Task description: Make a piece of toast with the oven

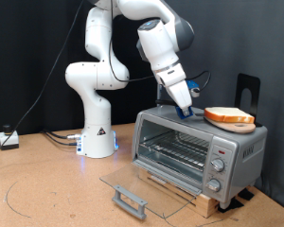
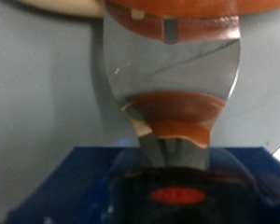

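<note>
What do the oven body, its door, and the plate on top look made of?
Oven: looks like brushed or painted sheet metal, silver-grey with a dull sheen. Door, folded down flat: clear glass, table top visible through it, with a grey handle, metal or plastic. Plate under the piece of toast: pale light wood by its colour, though too small to be sure. Gripper sits beside it.

The toaster oven [image 1: 199,149] door hangs fully open at lower centre; its wire rack [image 1: 180,147] lies unobstructed from the front.

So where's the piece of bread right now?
In the exterior view, the piece of toast lies on a plate atop the oven, at its right end, beside the hand.
</note>
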You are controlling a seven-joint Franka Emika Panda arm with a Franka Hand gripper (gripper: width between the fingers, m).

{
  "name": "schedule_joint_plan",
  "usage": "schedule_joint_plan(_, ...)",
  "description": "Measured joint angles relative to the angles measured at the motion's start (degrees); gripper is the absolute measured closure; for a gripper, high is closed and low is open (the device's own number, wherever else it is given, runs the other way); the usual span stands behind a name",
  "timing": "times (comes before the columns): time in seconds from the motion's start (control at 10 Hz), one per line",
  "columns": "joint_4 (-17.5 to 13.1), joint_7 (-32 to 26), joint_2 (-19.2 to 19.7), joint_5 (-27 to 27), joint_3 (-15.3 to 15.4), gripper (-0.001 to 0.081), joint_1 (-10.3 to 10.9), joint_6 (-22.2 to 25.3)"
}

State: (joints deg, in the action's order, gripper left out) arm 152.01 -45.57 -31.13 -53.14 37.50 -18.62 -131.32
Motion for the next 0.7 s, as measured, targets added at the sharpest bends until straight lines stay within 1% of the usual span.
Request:
schedule_joint_plan(0.1, -0.2, 1.0, 0.2, -0.1, 0.8, 0.0411, -0.1, -1.1)
schedule_joint_plan(0.4, -0.3, 2.0, 1.6, -0.9, 3.3, 0.0411, -0.1, -6.8)
schedule_joint_plan(0.6, -0.2, 1.3, 2.5, -3.7, 4.5, 0.0411, 0.1, -11.0)
schedule_joint_plan(0.7, 0.0, -0.5, 2.6, -6.3, 4.5, 0.0411, 0.6, -12.2)
